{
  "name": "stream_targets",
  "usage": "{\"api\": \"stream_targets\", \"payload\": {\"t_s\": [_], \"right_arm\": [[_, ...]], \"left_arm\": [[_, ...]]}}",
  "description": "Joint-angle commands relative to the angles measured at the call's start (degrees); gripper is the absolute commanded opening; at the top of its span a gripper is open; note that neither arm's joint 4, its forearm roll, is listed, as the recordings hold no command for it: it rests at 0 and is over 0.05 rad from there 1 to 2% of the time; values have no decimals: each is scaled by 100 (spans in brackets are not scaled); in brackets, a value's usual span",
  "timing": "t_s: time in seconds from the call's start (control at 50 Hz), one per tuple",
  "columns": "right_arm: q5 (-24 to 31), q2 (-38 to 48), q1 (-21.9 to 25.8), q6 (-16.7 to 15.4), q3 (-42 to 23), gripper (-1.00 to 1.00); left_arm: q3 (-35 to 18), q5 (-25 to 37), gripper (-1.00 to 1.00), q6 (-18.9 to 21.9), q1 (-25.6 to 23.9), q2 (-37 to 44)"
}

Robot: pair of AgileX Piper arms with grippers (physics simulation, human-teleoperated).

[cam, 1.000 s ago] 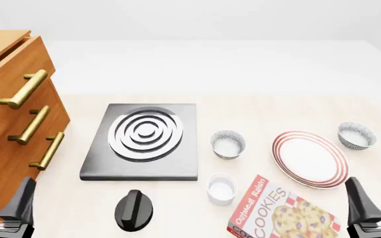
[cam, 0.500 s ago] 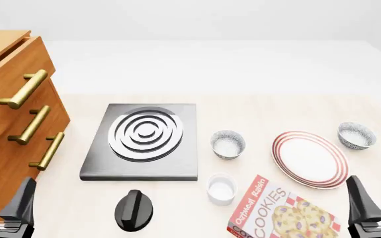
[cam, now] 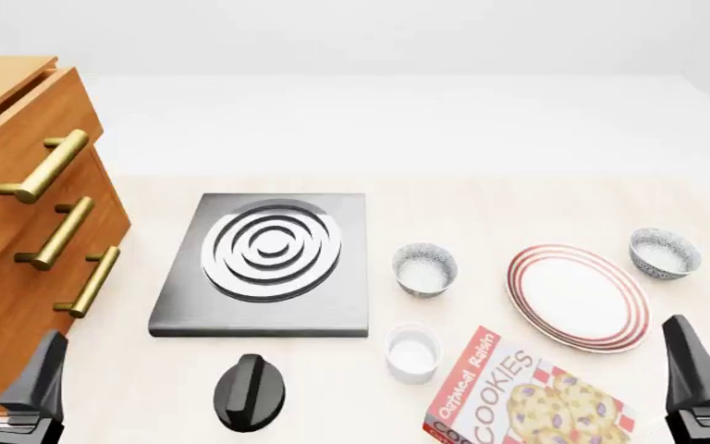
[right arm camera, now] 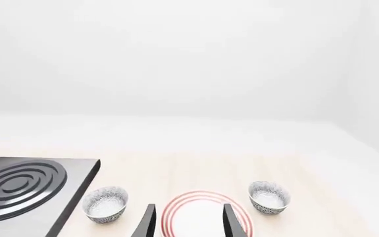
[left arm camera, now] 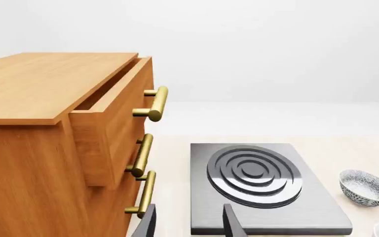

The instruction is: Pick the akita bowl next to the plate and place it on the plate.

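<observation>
Left wrist view: the left gripper (left arm camera: 188, 221) has its fingers apart and holds nothing. It hangs near the stove slab (left arm camera: 263, 186).

Front view: the akita bowl (cam: 665, 252) sits on the table just beside the plate (cam: 577, 296), on its far right side. Another speckled bowl (cam: 425, 268) sits left of the plate.

Right wrist view: the right gripper (right arm camera: 188, 222) is spread wide and empty, with the plate showing between its fingers.
</observation>
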Motion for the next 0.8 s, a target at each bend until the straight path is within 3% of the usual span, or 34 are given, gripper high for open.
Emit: {"api": "stream_targets", "payload": {"t_s": [0.02,0.8], "right_arm": [[141,-1,24,-24,-294,100],[194,191,121,-119,-752,100]], "left_arm": [[0,0,100,0,0,0],[0,0,100,0,0,0]]}}
